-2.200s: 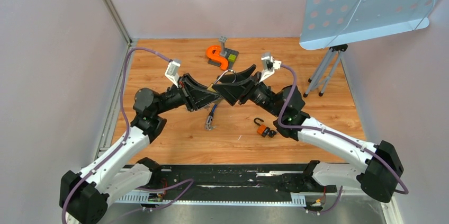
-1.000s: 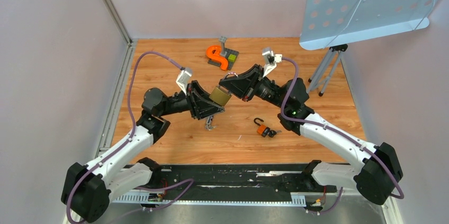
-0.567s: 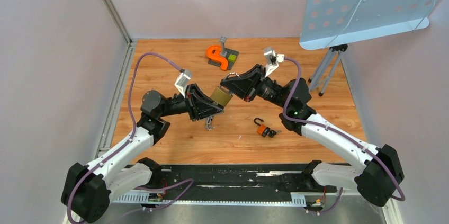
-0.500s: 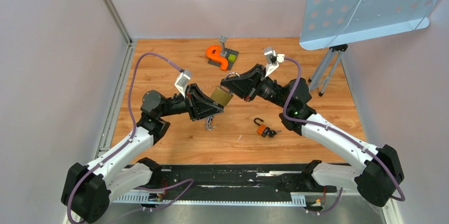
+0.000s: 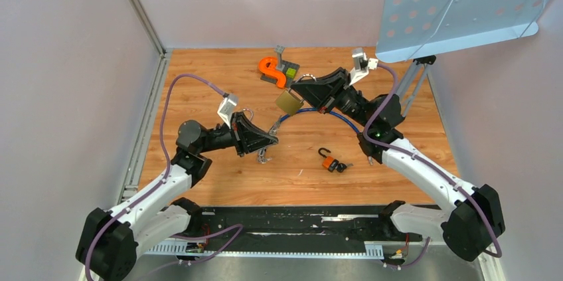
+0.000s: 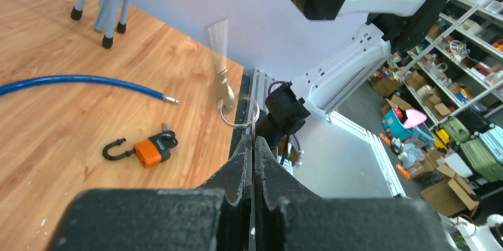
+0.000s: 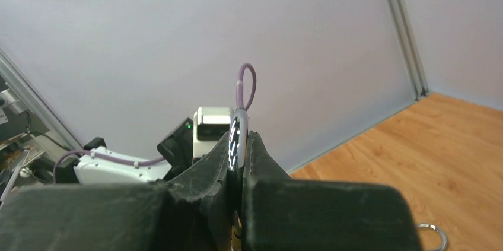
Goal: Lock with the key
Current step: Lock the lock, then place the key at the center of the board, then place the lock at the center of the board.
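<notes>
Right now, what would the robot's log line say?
left gripper: shut on silver key ring | right gripper: shut on square brass padlock, midair | orange padlock: open on wooden table

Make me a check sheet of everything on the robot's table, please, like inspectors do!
Surface: wooden table, a few white specks.
Job's things: brass padlock lifted in the air; key on its ring, blurred, apart from the padlock.
Clutter: small orange padlock, shackle open; orange hook; blue cable lying on the wood.
Grippers: left gripper shut on the key's ring; right gripper shut on the brass padlock's shackle.
Cables: purple cable looping up on each side.
Surroundings: lilac walls; perforated panel on a tripod.
</notes>
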`<state>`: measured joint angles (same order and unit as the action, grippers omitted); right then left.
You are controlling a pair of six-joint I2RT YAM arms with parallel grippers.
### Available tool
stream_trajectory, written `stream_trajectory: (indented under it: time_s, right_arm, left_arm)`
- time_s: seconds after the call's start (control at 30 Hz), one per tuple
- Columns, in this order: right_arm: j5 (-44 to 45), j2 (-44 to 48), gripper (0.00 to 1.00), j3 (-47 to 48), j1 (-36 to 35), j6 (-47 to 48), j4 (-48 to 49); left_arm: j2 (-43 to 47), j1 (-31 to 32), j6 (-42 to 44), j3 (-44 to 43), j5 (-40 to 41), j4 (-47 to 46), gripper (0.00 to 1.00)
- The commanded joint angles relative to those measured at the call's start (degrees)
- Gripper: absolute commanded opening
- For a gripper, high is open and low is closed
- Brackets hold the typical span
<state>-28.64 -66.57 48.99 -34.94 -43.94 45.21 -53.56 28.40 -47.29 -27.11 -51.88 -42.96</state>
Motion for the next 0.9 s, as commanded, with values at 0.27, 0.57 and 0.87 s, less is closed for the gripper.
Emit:
stream_trajectory:
  time_s: [0.27,0.57,0.87]
  right_arm:
    - [3.78,0.07,0.0,5.94,0.85,1.23,6.86]
    - [6.34,-9.95,0.0,9.45,0.84,4.53,-2.5]
    - [-2.87,-39.0,0.0,23.64,0.83,-3.27,-4.99]
  left_arm:
    - [4.29,-0.49,6.45,-2.21,4.12,9.76,0.0]
    - [-2.9,-6.95,13.54,-15.0,34.13,41.57,0.0]
    - [-18.09,-23.72,12.6,-19.28,45.21,41.07,0.0]
